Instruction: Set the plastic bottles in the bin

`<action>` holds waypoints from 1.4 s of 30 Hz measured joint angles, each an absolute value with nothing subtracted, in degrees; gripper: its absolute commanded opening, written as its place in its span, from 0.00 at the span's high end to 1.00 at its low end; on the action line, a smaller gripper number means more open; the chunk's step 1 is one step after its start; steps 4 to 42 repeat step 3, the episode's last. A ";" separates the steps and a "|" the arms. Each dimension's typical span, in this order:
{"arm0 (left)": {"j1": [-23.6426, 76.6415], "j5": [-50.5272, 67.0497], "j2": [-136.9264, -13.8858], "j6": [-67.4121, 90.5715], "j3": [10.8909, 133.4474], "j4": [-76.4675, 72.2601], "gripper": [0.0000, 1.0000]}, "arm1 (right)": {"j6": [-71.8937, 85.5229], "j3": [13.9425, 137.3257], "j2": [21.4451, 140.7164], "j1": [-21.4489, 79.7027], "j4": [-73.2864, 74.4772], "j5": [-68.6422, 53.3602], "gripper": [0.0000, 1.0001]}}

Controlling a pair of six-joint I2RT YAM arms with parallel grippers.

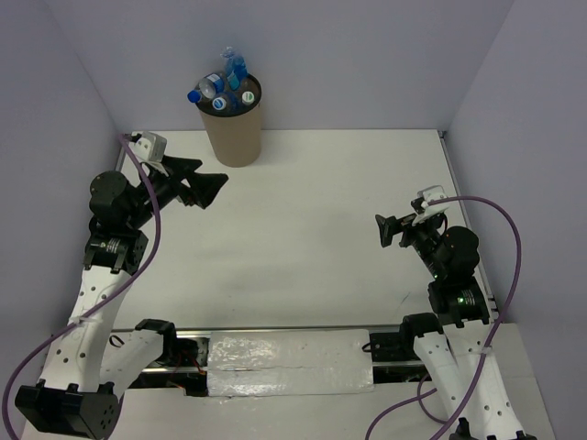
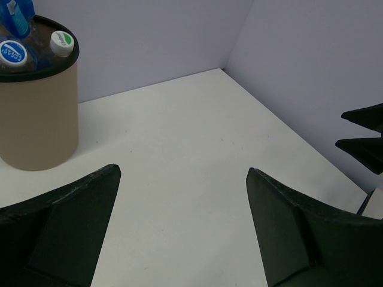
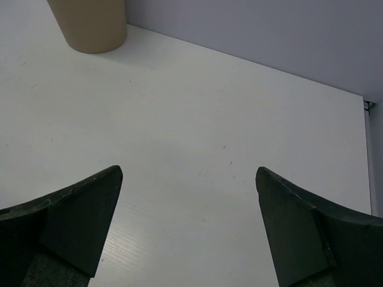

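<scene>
The tan bin (image 1: 234, 128) with a black rim stands at the back of the table, left of centre. Several clear plastic bottles (image 1: 223, 84) with blue and white caps stick out of its top. In the left wrist view the bin (image 2: 37, 119) is at upper left with bottle caps (image 2: 13, 52) showing at its rim. The bin's base (image 3: 90, 24) shows in the right wrist view. My left gripper (image 1: 213, 188) is open and empty, near the bin's front left. My right gripper (image 1: 383, 229) is open and empty at the right side. No bottle lies on the table.
The white table (image 1: 312, 229) is walled by pale lilac panels at the back and both sides. A foil-covered strip (image 1: 289, 362) lies along the near edge between the arm bases. The right gripper's fingers (image 2: 365, 137) show at the right edge of the left wrist view.
</scene>
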State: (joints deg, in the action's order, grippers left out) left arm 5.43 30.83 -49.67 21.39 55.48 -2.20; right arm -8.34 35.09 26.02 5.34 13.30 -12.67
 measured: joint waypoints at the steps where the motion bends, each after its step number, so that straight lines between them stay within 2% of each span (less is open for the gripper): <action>1: 5.43 30.83 -49.69 21.39 55.48 -2.20 0.01 | -8.34 35.09 26.02 5.34 13.30 -12.67 0.00; 42: 5.43 30.83 -49.69 21.39 55.48 -2.17 0.00 | -8.14 35.09 26.04 5.34 13.30 -12.69 0.00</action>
